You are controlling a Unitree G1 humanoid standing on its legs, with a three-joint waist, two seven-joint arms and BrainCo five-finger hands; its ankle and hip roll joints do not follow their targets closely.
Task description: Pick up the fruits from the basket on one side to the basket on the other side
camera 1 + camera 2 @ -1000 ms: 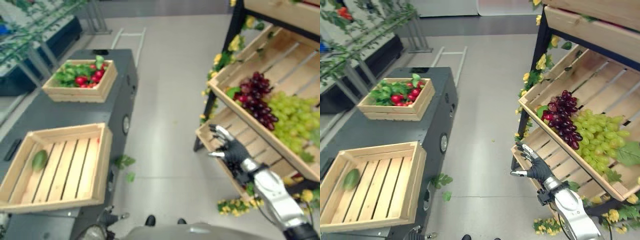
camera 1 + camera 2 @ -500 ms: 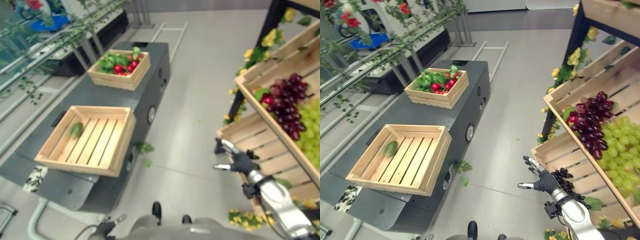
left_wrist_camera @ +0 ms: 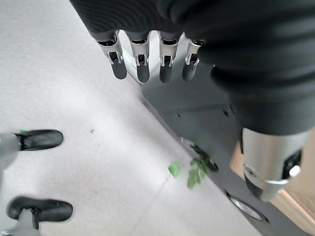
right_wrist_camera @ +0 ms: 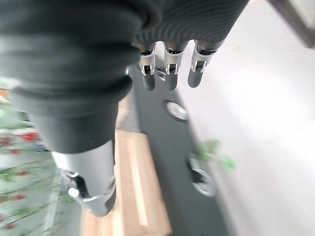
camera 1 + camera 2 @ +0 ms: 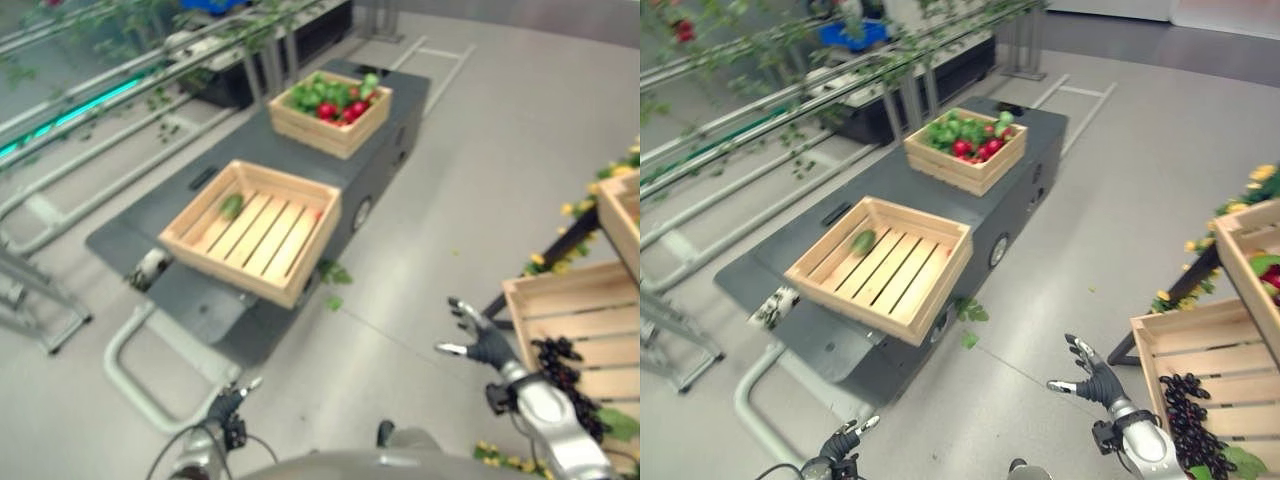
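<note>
Leaves (image 5: 967,317) beside grey cart (image 5: 1035,150)

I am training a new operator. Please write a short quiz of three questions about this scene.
1. True or false: the right hand holds a fruit.
2. What lies in the near crate on the cart?
A. grapes
B. one green fruit
C. nothing
3. Fill in: the dark grapes lie in a crate on the robot's ____ side.

Key: 1. false, its fingers are spread and empty. 2. B, the green fruit. 3. right.
</note>
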